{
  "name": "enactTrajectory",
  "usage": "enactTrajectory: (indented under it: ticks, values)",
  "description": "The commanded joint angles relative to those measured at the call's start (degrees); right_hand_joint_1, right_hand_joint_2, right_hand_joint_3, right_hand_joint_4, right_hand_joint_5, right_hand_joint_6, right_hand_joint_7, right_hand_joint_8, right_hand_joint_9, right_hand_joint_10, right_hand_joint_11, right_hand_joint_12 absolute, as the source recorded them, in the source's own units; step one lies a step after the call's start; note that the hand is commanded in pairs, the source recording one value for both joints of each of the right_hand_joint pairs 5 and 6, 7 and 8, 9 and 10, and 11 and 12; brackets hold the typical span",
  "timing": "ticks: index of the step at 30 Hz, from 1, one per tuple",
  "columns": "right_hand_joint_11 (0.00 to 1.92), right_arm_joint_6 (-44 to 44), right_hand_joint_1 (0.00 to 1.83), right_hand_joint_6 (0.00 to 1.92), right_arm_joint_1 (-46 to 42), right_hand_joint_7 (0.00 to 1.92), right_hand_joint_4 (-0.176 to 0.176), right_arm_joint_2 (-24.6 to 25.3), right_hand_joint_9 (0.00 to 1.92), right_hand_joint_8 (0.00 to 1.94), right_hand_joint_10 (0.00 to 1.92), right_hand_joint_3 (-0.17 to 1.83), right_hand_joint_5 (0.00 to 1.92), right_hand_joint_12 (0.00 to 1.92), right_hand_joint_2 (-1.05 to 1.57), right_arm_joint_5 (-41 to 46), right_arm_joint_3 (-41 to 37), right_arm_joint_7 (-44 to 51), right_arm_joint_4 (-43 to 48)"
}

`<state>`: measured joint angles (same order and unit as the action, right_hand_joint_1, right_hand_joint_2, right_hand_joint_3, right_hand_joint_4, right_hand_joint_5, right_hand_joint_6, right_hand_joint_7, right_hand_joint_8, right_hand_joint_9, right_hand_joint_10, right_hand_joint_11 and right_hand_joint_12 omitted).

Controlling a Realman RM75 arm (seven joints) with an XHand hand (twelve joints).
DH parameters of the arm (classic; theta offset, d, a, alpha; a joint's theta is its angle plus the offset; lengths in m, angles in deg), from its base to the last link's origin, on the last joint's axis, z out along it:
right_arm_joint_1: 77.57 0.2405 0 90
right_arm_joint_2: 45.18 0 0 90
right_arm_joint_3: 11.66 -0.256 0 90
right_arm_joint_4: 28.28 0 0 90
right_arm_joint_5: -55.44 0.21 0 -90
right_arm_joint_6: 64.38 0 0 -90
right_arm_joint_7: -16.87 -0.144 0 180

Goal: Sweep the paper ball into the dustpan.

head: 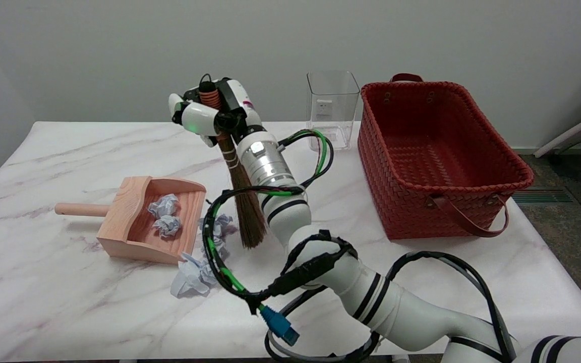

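Paper balls: two [165, 216] inside wooden dustpan [139, 222], others [194, 275] on marble table [68, 302] just outside its mouth. Right hand [210, 113] grips broom [242, 201] handle, bristles down beside them. Red basket [437, 156], clear container [332, 108] behind.

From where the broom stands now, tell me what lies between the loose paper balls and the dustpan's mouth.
Nothing visible does. The right hand grips the broom, bristles just right of one paper ball; another paper ball lies nearer the camera. Both lie beside the wooden dustpan, partly hidden by the arm's cable.
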<state>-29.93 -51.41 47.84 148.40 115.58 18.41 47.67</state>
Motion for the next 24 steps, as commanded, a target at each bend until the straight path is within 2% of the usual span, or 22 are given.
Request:
enactTrajectory:
  ticks: [1,4,13,18,24]
  values:
    - [1.83,-0.7,0.95,1.92,0.3,1.92,0.000,6.6,1.92,1.92,1.92,1.36,1.92,1.83,1.45,-7.1,1.5,1.8,-8.0]
    - [1.84,-1.0,0.96,1.92,2.9,1.92,0.000,7.5,1.92,1.92,1.92,1.39,1.92,1.84,1.40,-8.5,1.8,-1.4,-11.8]
    - [1.87,0.6,0.96,1.92,4.2,1.92,0.000,9.2,1.92,1.92,1.92,1.43,1.92,1.87,1.25,-22.1,1.9,-19.8,-20.7]
    - [1.89,2.5,0.95,1.92,7.5,1.92,0.000,11.9,1.92,1.92,1.92,1.46,1.92,1.89,1.21,-23.8,1.9,-23.1,-25.7]
    - [1.92,4.7,0.91,1.92,13.1,1.92,0.000,16.4,1.92,1.92,1.92,1.53,1.92,1.92,1.04,-24.2,2.0,-27.8,-33.2]
